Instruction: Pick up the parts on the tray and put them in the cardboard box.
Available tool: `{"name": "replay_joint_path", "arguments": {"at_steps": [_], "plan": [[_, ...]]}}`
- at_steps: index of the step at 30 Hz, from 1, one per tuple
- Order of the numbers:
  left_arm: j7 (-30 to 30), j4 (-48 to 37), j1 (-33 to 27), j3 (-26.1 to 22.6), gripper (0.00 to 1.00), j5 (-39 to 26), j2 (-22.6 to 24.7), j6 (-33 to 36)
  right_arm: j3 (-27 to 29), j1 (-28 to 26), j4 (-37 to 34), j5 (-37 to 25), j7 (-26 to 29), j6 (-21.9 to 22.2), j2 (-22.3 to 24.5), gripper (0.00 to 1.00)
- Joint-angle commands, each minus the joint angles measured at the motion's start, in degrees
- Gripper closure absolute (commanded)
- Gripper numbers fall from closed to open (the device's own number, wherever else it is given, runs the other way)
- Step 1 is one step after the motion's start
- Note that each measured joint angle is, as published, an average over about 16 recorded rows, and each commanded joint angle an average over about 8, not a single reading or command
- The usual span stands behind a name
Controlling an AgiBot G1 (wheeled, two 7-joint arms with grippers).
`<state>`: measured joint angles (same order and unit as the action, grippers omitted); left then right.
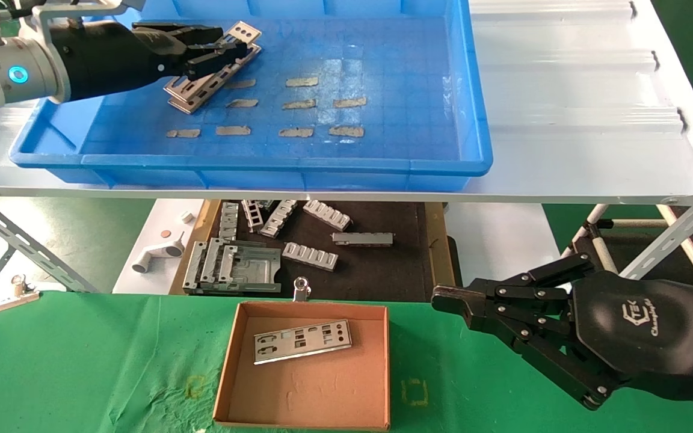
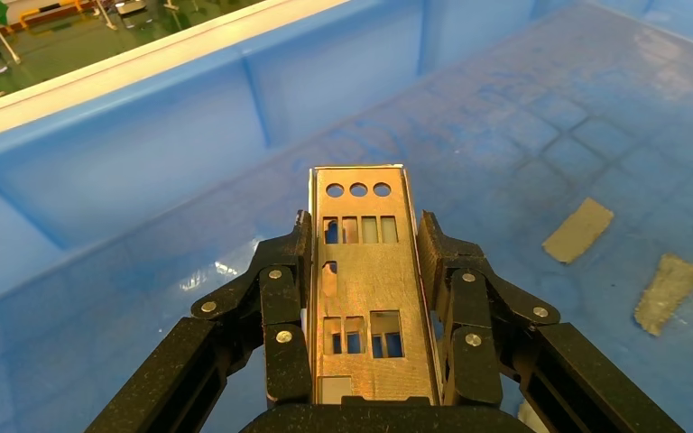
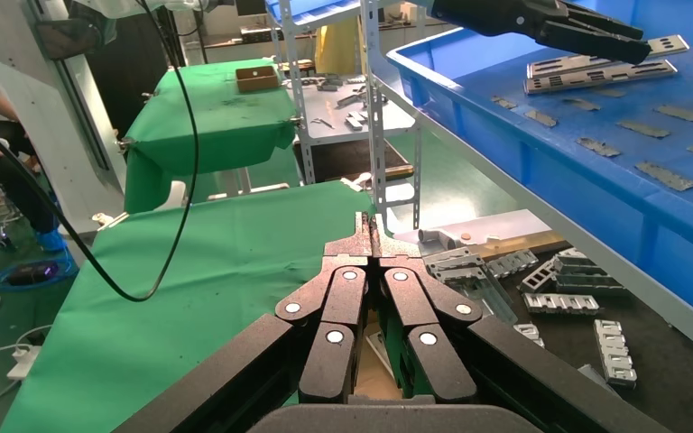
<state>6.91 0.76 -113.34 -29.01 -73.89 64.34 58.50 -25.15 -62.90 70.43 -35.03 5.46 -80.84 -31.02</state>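
Two parts [image 1: 202,84] lay stacked at the far left of the blue tray [image 1: 473,108] up on the white shelf [image 1: 593,90]. The left gripper [image 1: 229,48] reached over them, and in its wrist view a plate [image 2: 365,289] sat between the fingers [image 2: 284,298], jaws narrowed on its long edges; whether it was lifted off the one below could not be told. One more part [image 1: 302,341] lay flat in the cardboard box [image 1: 232,361] on the green cloth [image 1: 82,361]. The right gripper [image 1: 443,297] hung just right of the box, jaws pressed together, holding nothing. Grey brackets [image 1: 310,255] sat on the black mat [image 1: 394,264] behind the box.
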Motion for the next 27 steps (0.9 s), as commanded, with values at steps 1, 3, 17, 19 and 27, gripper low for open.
{"name": "replay_joint_path", "arguments": {"at_steps": [1, 3, 17, 19, 27], "plan": [[0.0, 0.0, -0.2, 0.1, 1.0, 0.1, -0.1, 0.2, 0.0, 0.0, 0.0, 0.0, 0.0, 0.0, 0.0, 1.0], [0.3, 0.2, -0.4, 0.1, 1.0, 0.2, -0.3, 0.9, 0.0, 0.0, 0.0, 0.0, 0.0, 0.0, 0.0, 1.0], [5.7, 4.8, -3.3, 0.4, 1.0, 1.1, -6.5, 23.3, 0.0, 0.0, 0.0, 0.0, 0.0, 0.0, 0.0, 1.0], [6.6, 5.6, -3.5, 0.3, 1.0, 1.1, -7.5, 27.1, 0.0, 0.0, 0.0, 0.0, 0.0, 0.0, 0.0, 1.0], [6.8, 15.8, -0.3, -1.8, 1.0, 3.8, -10.3, 33.5, 0.0, 0.0, 0.0, 0.0, 0.0, 0.0, 0.0, 1.0]]}}
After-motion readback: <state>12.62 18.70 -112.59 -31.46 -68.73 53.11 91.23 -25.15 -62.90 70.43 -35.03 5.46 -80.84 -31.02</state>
